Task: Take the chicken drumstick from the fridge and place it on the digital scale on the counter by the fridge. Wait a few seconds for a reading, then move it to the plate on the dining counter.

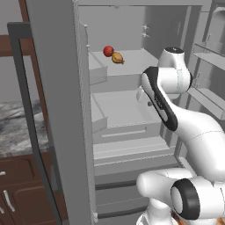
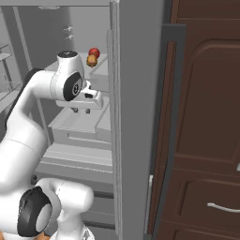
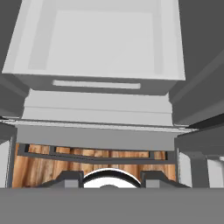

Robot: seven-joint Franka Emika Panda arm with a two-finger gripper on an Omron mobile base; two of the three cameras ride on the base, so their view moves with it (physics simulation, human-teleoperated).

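The tall light-grey fridge (image 1: 61,110) stands with its door open, showing grey inner shelves and drawers. On the upper shelf (image 1: 132,63) lies the small glossy orange-brown chicken drumstick (image 1: 117,58), touching or just beside a small red round fruit (image 1: 108,51) that sits behind it, toward the back wall. In the right base view the same drumstick (image 2: 92,60) and fruit (image 2: 94,52) show past the edge of the door.

The white arm reaches into the fridge, its end effector (image 2: 81,110) pointing down over a grey drawer (image 2: 77,124) well below the drumstick's shelf. The 2 fingertips (image 3: 70,178) stand apart with nothing between them. Left of the fridge, a grey-marbled stone tabletop (image 1: 17,127) tops dark brown cabinets.
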